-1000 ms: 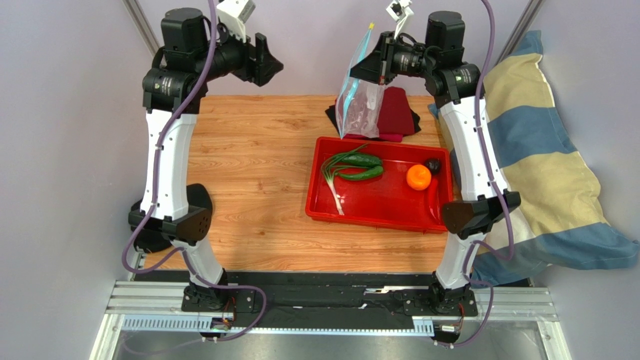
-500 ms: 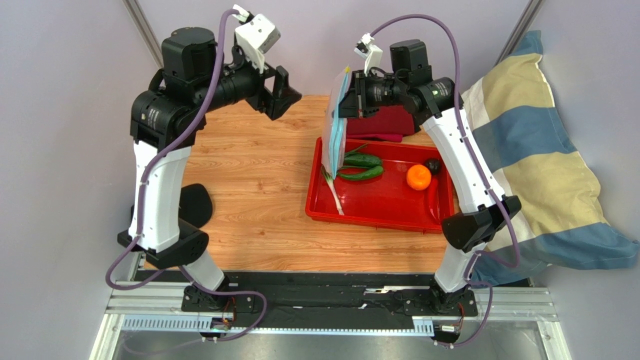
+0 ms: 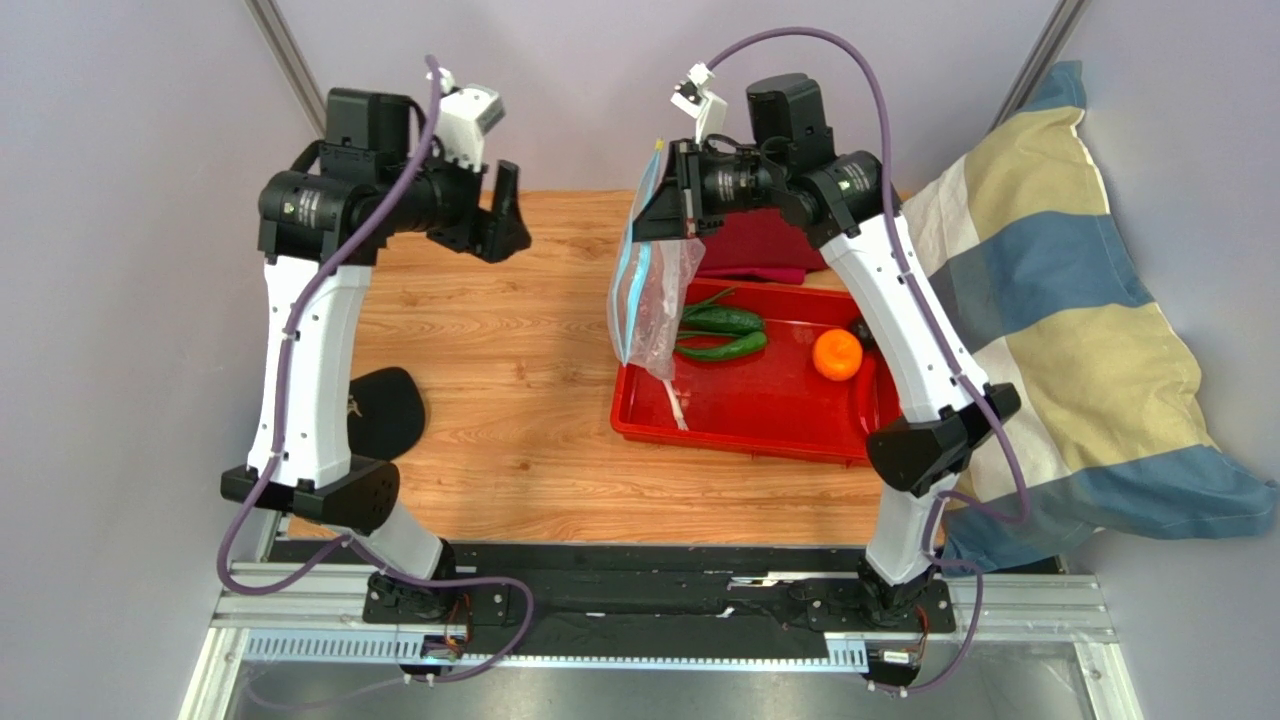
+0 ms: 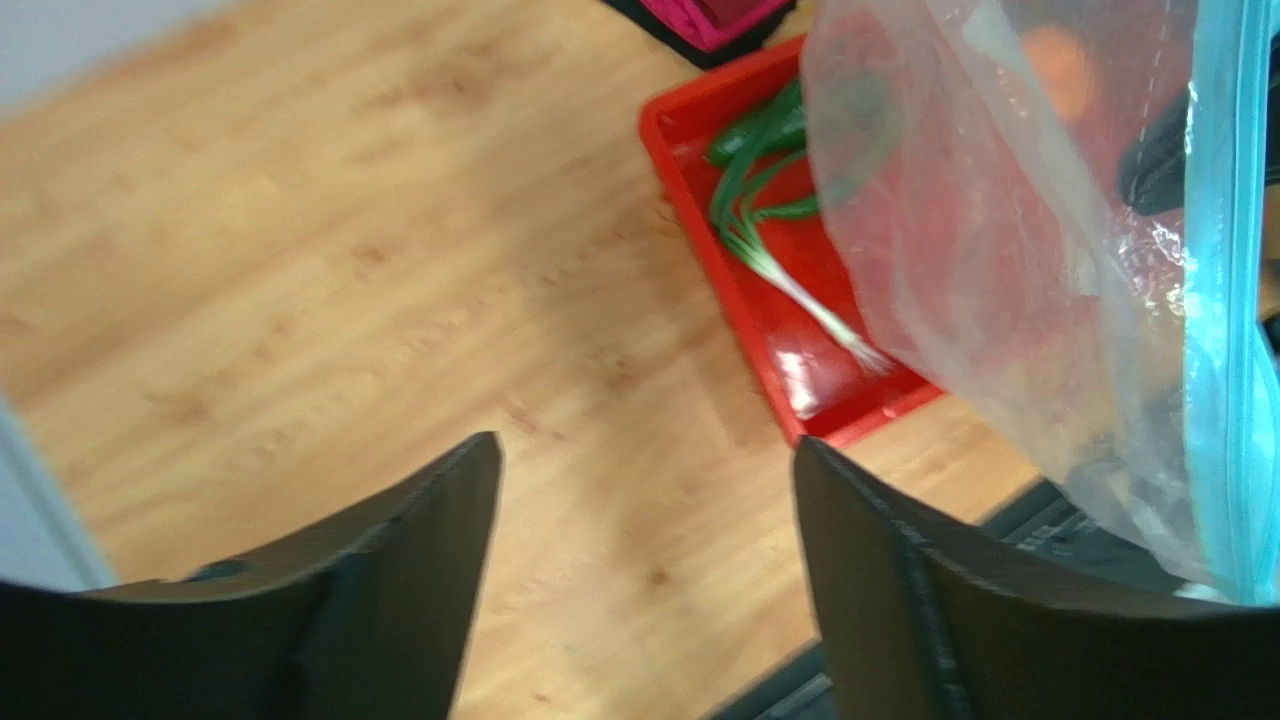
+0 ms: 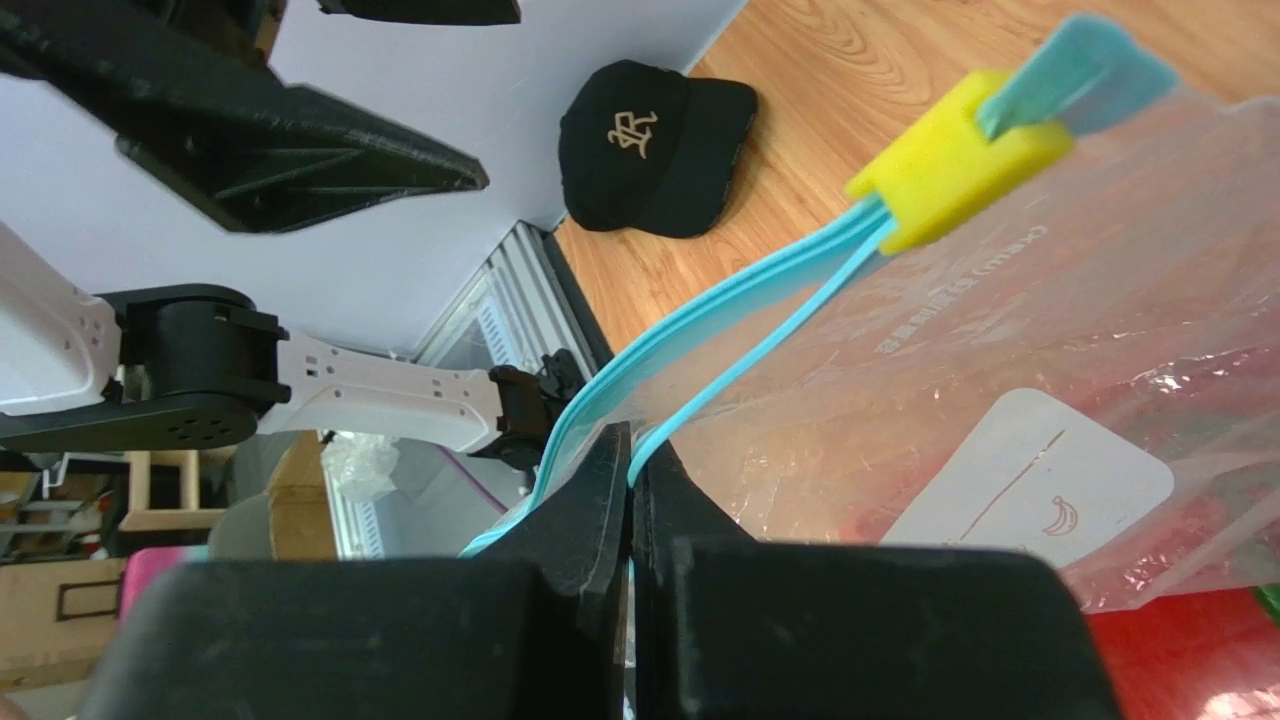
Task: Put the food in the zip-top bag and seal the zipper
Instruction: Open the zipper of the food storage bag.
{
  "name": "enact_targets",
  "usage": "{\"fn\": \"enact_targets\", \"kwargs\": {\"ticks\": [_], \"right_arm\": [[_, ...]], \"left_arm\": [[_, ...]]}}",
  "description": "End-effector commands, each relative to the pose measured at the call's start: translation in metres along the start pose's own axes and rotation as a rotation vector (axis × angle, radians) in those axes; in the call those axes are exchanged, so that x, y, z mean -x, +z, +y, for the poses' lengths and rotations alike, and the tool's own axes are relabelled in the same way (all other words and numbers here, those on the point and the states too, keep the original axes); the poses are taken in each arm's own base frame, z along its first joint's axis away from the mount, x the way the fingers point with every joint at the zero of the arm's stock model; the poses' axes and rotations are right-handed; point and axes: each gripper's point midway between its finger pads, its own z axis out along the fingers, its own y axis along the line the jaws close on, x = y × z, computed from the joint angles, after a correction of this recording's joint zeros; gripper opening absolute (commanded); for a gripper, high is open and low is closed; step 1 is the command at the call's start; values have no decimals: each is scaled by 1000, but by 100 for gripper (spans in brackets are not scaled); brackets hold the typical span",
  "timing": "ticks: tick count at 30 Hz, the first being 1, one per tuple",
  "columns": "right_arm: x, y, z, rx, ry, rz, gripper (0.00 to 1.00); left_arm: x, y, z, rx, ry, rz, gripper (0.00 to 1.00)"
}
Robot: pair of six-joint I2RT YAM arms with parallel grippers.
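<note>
Zip-top bag dangles from the pinching right hand — left hand apart.

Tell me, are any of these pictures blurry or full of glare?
Top external view: sharp, evenly lit. Left wrist view: smeared, the red tray and green onion look soft. Right wrist view: fairly crisp, small glints on the zip-top bag.

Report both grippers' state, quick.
Left gripper: open, holding nothing.
Right gripper: shut on the zip-top bag, pinching its zipper edge.
</note>
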Motion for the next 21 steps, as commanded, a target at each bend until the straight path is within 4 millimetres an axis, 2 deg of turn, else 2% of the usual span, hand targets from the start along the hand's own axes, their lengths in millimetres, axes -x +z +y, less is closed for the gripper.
{"fn": "enact_targets", "kwargs": {"ticks": [1, 2, 3, 4, 6, 7, 10, 11, 14, 15, 18, 21], "right_arm": [[13, 12, 23, 108, 3, -12, 0], [12, 16, 26, 118, -2, -7, 0], [12, 21, 27, 128, -5, -3, 0], [12, 23, 32, 145, -10, -1, 0], [14, 29, 30, 149, 5, -1, 0], [15, 31, 29, 140, 31, -6, 0], [19, 37, 32, 119, 34, -28, 0], [19, 38, 34, 113, 30, -33, 0], [21, 43, 35, 84, 29, -49, 0], [22, 43, 37, 79, 23, -58, 0], [22, 42, 35, 30, 20, -76, 0], [21, 39, 33, -2, 24, -85, 0]], "left_arm": [[9, -22, -16, -223, -204, -76, 74], [18, -23, -14, -229, -238, -109, 73], [36, -25, -11, -228, -208, -183, 73], [46, -29, -14, -243, -188, -221, 73], [71, -34, -14, -233, -155, -305, 74], [75, -33, -22, -245, -135, -312, 74], [73, -17, -31, -224, -102, -269, 75], [74, -13, -43, -251, -72, -262, 75], [77, -3, -55, -230, 23, -247, 80], [72, 3, -68, -254, 48, -215, 80], [50, 22, -73, -234, 66, -116, 79], [49, 22, -79, -240, 80, -114, 78]]}}
